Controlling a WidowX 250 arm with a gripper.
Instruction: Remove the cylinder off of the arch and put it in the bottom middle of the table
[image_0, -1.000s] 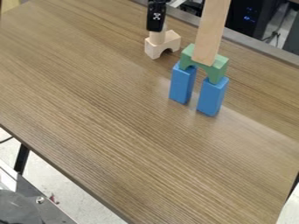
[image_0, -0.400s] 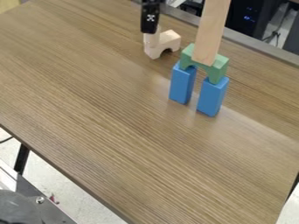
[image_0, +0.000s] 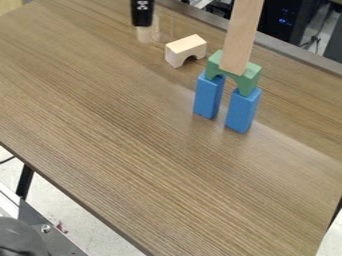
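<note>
While pincer (image_0: 142, 25) pinches cylinder (image_0: 143, 35) near far edge (image_0: 294, 51) (arch (image_0: 186, 46) close by), tabletop (image_0: 133, 140) stretches wide toward bottom.

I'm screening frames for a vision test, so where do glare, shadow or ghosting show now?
Camera view: pale glare on the table, lower right of the blue blocks; shadow inside the opening of the wooden arch; faint ghost outline right of the cylinder.

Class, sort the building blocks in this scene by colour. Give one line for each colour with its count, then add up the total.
Blue: 2 (nearer pillar, farther pillar)
Green: 1 (green arch)
Plain wood: 3 (cylinder, wooden arch, long plank)
Total: 6
</note>
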